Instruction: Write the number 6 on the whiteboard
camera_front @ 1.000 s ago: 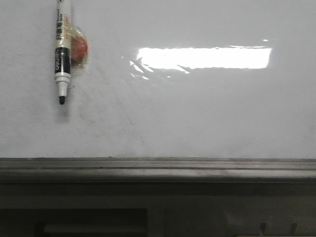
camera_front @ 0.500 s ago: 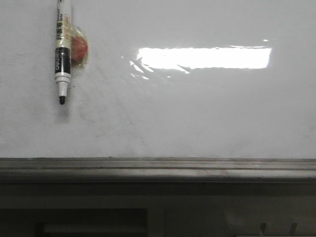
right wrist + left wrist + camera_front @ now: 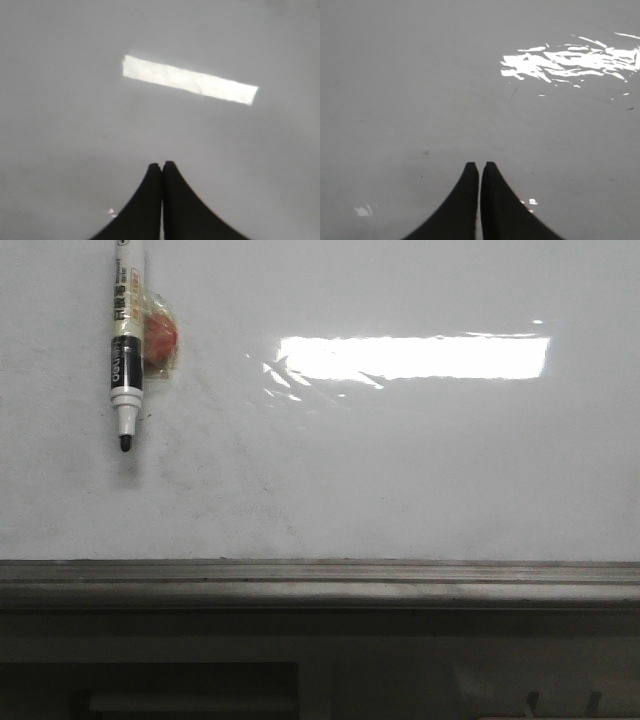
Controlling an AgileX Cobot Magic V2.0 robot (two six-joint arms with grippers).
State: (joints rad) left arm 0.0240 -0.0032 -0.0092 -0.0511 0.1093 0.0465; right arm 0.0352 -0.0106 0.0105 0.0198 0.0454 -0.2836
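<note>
The whiteboard (image 3: 400,470) fills the front view, glossy white with faint grey smudges and a bright rectangular light reflection (image 3: 415,357). No number 6 shows on it. A marker pen (image 3: 125,350) lies on the board at the far left, uncapped, black tip pointing toward the near edge, beside a small red and clear object (image 3: 160,340). Neither gripper shows in the front view. My left gripper (image 3: 480,165) is shut and empty over bare board. My right gripper (image 3: 162,164) is shut and empty over bare board.
A grey metal ledge (image 3: 320,580) edges the board along its near side, with dark structure below it. The light reflection also shows in the left wrist view (image 3: 570,60) and in the right wrist view (image 3: 190,80).
</note>
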